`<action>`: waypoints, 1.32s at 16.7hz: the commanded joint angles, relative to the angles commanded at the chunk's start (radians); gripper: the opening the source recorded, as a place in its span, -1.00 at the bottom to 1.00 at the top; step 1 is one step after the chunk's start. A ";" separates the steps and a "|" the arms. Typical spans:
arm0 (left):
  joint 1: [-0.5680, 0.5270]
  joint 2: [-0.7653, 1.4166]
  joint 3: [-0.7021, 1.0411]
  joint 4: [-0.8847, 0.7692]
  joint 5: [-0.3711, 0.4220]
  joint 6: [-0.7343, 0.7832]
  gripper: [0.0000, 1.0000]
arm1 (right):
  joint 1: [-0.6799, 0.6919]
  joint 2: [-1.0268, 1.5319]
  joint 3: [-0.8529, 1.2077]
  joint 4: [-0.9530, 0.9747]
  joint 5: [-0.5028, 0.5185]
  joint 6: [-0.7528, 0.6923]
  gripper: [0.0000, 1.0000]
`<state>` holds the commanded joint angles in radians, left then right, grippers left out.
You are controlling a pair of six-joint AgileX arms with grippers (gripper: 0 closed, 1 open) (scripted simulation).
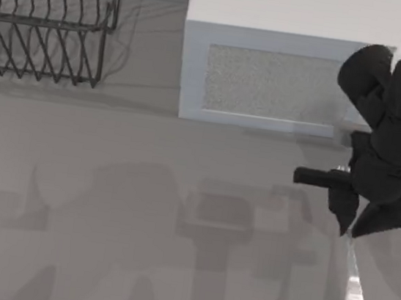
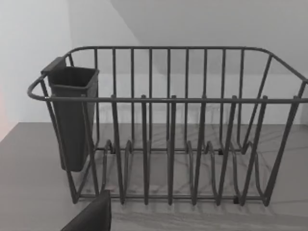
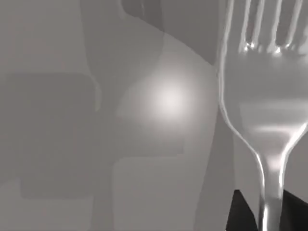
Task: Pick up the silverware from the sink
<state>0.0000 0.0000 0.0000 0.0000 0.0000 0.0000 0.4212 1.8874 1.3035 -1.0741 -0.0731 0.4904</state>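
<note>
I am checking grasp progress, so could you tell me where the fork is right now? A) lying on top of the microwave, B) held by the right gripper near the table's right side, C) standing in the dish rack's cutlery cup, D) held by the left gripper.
B: the right gripper is shut on the fork, whose handle sticks out below it in the top view.

Shiny silver fork (image 1: 354, 288), dk grey wire rack (image 2: 168, 125), black tool (image 1: 364, 216).
</note>
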 joint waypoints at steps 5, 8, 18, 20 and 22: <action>0.000 0.000 0.000 0.000 0.000 0.000 1.00 | 0.018 -0.010 -0.041 0.119 0.074 -0.036 -1.00; 0.000 0.000 0.000 0.000 0.000 0.000 1.00 | 0.018 -0.010 -0.041 0.119 0.074 -0.036 -1.00; 0.000 0.000 0.000 0.000 0.000 0.000 1.00 | 0.018 -0.010 -0.041 0.119 0.074 -0.036 0.51; 0.000 0.000 0.000 0.000 0.000 0.000 1.00 | 0.018 -0.010 -0.041 0.119 0.074 -0.036 0.81; 0.000 0.000 0.000 0.000 0.000 0.000 1.00 | 0.018 -0.010 -0.041 0.119 0.074 -0.036 1.00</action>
<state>0.0000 0.0000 0.0000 0.0000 0.0000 0.0000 0.4393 1.8776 1.2625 -0.9556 0.0008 0.4541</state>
